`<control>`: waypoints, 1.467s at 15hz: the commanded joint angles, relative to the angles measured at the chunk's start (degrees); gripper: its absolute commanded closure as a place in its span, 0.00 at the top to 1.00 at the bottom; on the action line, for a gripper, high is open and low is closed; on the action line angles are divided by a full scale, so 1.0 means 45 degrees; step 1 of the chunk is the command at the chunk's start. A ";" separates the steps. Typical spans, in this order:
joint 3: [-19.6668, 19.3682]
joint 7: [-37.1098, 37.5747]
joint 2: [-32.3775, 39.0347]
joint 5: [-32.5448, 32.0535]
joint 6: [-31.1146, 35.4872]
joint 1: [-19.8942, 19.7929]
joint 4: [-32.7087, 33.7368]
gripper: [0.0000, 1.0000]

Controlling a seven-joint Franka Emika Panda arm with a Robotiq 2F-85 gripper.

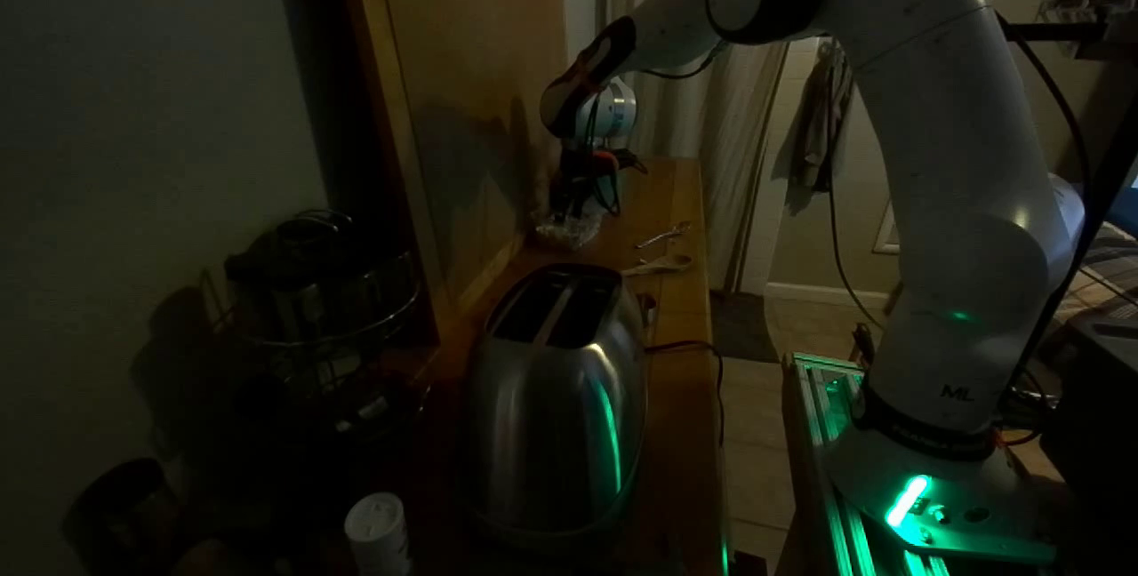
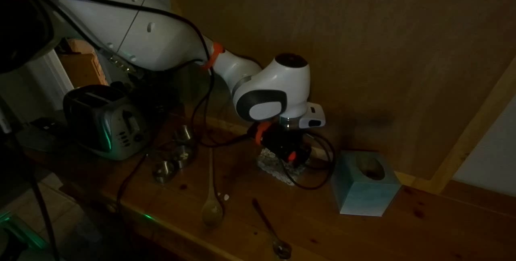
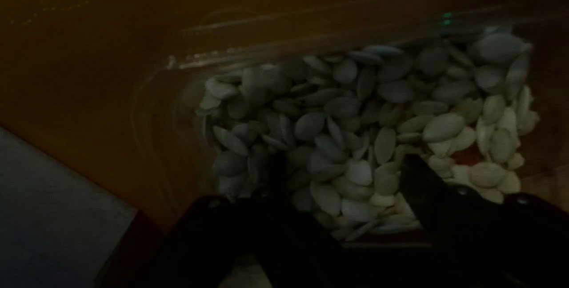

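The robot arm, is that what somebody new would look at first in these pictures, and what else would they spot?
Probably yes: the big white robot arm arches over from the right side of an exterior view, with a bright green light glowing on its base. Next might be the shiny toaster standing on the wooden counter. In the wrist view, pale seeds in a clear container stand out beneath the open pincer.

All views dim; green glare streaks the toaster [image 1: 547, 416]; wrist view perhaps blurred
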 commanded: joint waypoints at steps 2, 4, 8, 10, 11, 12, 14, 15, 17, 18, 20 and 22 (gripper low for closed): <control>0.0001 0.0414 0.0165 -0.0445 -0.0033 -0.0074 0.0237 0.30; 0.0002 0.0426 0.0152 -0.0453 -0.0044 -0.0070 0.0267 0.16; 0.0026 0.0400 0.0082 -0.0447 -0.0033 -0.0069 0.0279 0.06; 0.0037 0.0386 0.0058 -0.0442 -0.0037 -0.0069 0.0292 0.06; 0.0047 0.0372 0.0040 -0.0437 -0.0037 -0.0067 0.0283 0.07; 0.0052 0.0371 0.0023 -0.0434 -0.0052 -0.0064 0.0275 0.07; 0.0079 0.0358 -0.0035 -0.0402 -0.0104 -0.0065 0.0270 0.06; 0.0089 0.0359 -0.0080 -0.0393 -0.0168 -0.0063 0.0258 0.06; 0.0104 0.0352 -0.0207 -0.0384 -0.0292 -0.0052 0.0235 0.05; 0.0120 0.0341 -0.0327 -0.0367 -0.0401 -0.0048 0.0221 0.05; 0.0143 0.0285 -0.0587 -0.0352 -0.0543 -0.0035 0.0180 0.02; 0.0131 0.0260 -0.0876 -0.0364 -0.0686 -0.0009 0.0125 0.03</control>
